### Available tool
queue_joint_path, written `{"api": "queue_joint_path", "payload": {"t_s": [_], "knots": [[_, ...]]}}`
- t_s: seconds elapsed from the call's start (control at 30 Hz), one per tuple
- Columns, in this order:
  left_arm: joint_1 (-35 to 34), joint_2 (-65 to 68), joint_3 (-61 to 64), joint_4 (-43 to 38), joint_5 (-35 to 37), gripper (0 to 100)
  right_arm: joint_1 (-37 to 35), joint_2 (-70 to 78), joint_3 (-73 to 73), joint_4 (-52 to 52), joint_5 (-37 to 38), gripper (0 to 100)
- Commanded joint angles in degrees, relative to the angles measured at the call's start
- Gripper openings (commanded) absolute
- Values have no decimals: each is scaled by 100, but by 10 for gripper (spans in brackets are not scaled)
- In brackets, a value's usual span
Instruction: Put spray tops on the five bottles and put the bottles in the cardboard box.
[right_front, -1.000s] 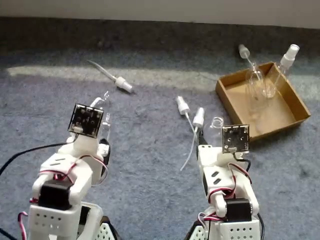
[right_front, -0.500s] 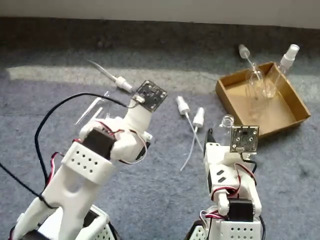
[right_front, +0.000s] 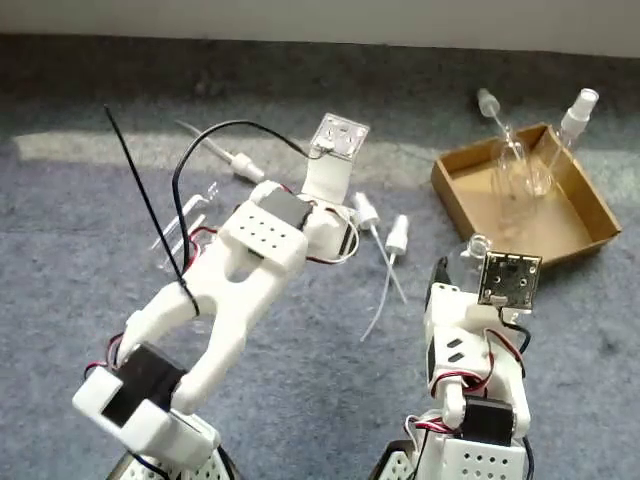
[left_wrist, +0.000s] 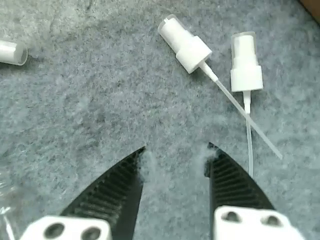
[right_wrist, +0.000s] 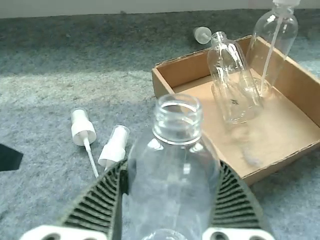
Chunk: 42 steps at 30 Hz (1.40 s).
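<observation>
"Right wrist view: what are we holding?"

"Our right gripper (right_wrist: 171, 172) squeezes a clear bottle (right_wrist: 175, 145). It stands up, has no top, and is near the cardboard box (right_wrist: 165, 82)."

"Which step are we on?"

"Topping this bottle, we think. Two capped bottles (right_wrist: 235, 75) already sit in the box. Our left gripper (left_wrist: 176, 147) has its fingers wide apart and holds nothing. It is near two spray tops (left_wrist: 186, 41) on the grey carpet (left_wrist: 75, 100)."

"What next?"

"We should pinch one top by its white head. Then we slide its thin tube into the bottle's mouth."

"Any words?"

"None we can read."
</observation>
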Motion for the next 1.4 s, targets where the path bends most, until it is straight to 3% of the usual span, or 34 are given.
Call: {"api": "queue_joint_path", "payload": {"t_s": [0.0,0.17,0.53,0.9,1.07,1.17,1.37], "knots": [[101,760,-866,-545,809,165,66,-75,-48,-163,-53,113],[101,1587,-1516,-1090,1644,165,66,-75,-40,-163,-53,113],[66,3310,-3160,-1125,2637,165,66,-75,303,-163,-53,112],[57,3890,-3626,-993,2831,153,66,-75,303,-163,-53,112],[48,3890,-3626,-985,2813,1,66,-75,303,-163,-53,112],[48,3890,-3591,-985,2804,43,66,-75,303,-163,-53,112],[22,3820,-3855,-484,2787,5,57,-75,295,-171,-53,112]]}}
